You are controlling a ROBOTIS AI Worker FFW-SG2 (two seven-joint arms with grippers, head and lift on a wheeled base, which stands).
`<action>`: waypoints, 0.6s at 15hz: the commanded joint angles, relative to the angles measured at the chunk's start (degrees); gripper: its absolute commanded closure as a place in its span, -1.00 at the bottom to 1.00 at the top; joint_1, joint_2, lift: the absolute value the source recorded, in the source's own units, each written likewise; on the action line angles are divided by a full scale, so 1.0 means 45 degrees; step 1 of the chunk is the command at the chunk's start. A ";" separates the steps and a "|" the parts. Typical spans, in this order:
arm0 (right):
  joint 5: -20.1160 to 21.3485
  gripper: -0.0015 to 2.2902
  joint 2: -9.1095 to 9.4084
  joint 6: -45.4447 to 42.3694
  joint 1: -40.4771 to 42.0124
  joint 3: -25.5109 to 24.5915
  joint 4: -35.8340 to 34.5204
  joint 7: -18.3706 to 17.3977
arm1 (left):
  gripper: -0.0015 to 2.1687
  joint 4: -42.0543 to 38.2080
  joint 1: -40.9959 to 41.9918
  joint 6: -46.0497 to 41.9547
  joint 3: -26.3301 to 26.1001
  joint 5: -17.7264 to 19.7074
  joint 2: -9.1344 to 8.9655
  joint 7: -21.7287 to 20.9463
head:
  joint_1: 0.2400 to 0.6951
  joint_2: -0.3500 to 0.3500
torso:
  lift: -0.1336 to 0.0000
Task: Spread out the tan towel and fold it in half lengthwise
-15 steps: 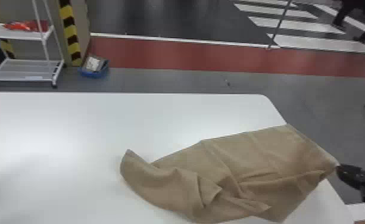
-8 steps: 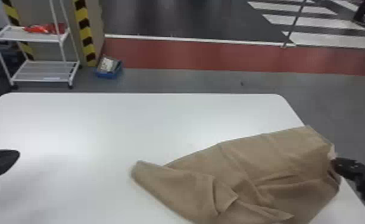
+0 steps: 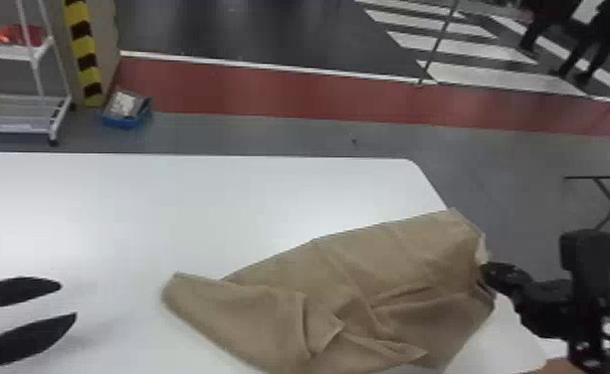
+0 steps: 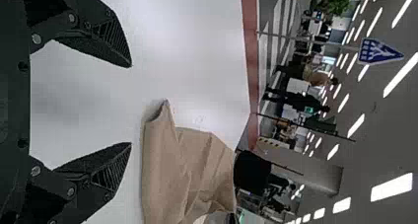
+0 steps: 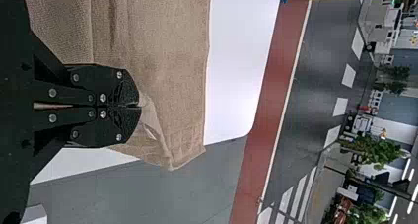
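Left gripper [image 3: 68, 301] apart over counter [image 3: 119, 214]; right gripper [image 3: 487, 271] clamped on rumpled tan towel's [image 3: 278, 298] right end.

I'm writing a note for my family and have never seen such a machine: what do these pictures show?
This is a robot with two black arms. The head view looks forward and down; the two wrist views, turned sideways, come from cameras on its arms. On a white table lies a tan towel, partly spread, with wrinkles and folded-over parts. The right gripper has its fingers closed on the towel at the table's right side. The left gripper is open and empty, to the left of the towel.
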 commanded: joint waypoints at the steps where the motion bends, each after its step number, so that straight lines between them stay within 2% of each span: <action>1: 0.0034 0.45 0.0130 0.0002 0.0097 0.0022 -0.0110 0.0001 | -0.82 -0.0134 -0.0407 0.0071 -0.1288 -0.1292 -0.0461 0.0583 | 1.00 -0.91 | -0.84; 3: 0.0053 0.45 0.0208 0.0002 0.0155 0.0022 -0.0149 0.0021 | -0.81 -0.0115 -0.0661 0.0071 -0.2148 -0.2132 -0.0695 0.1286 | 1.00 -1.00 | -0.84; 6: 0.0131 0.45 0.0364 -0.0077 0.0155 0.0042 -0.0149 0.0001 | -0.80 -0.0134 -0.0875 0.0305 -0.2929 -0.2464 -0.0988 0.1579 | 1.00 -1.00 | -0.84; 9: 0.0170 0.45 0.0423 -0.0077 0.0155 0.0120 -0.0149 0.0021 | -0.80 0.0198 -0.1364 0.0344 -0.3612 -0.3206 -0.1418 0.2243 | 1.00 -1.00 | -0.84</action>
